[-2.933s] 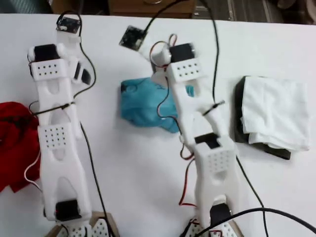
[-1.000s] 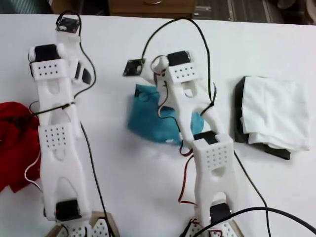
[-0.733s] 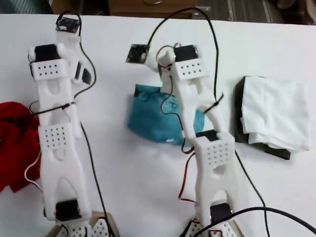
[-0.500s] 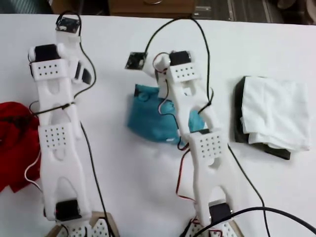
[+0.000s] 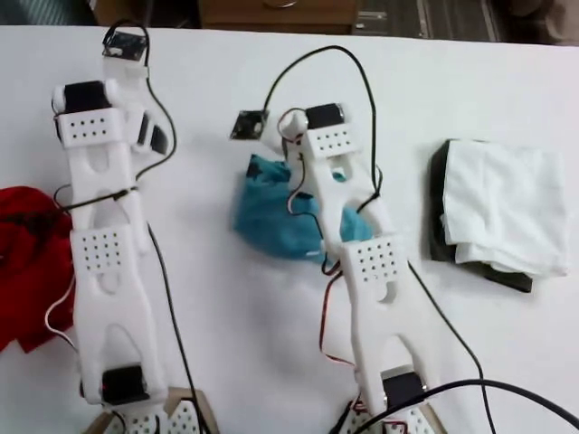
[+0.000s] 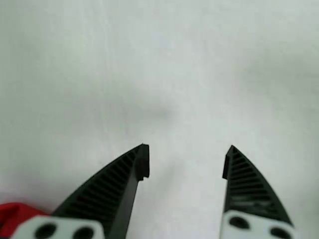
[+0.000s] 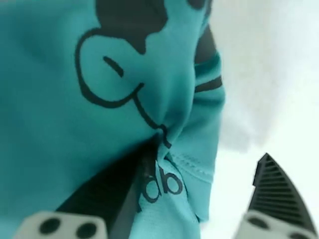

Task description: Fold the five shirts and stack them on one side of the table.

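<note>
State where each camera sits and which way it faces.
High view: fixed above the table, looking down on the left arm, right arm, red shirt, teal shirt and white shirt.
Left wrist view: on the left arm, looking past the open left gripper at bare table.
Right wrist view: on the right arm, close over the teal shirt, right gripper open.
Shared: high and right wrist views both show the teal shirt.

Dark lettering (image 7: 162, 188) on the teal shirt (image 7: 50, 144) is illegible.

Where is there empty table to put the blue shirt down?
Bare table lies between the left arm and right arm, and along the far edge beyond the white folded stack. Crowded where the right arm covers the teal shirt.
</note>
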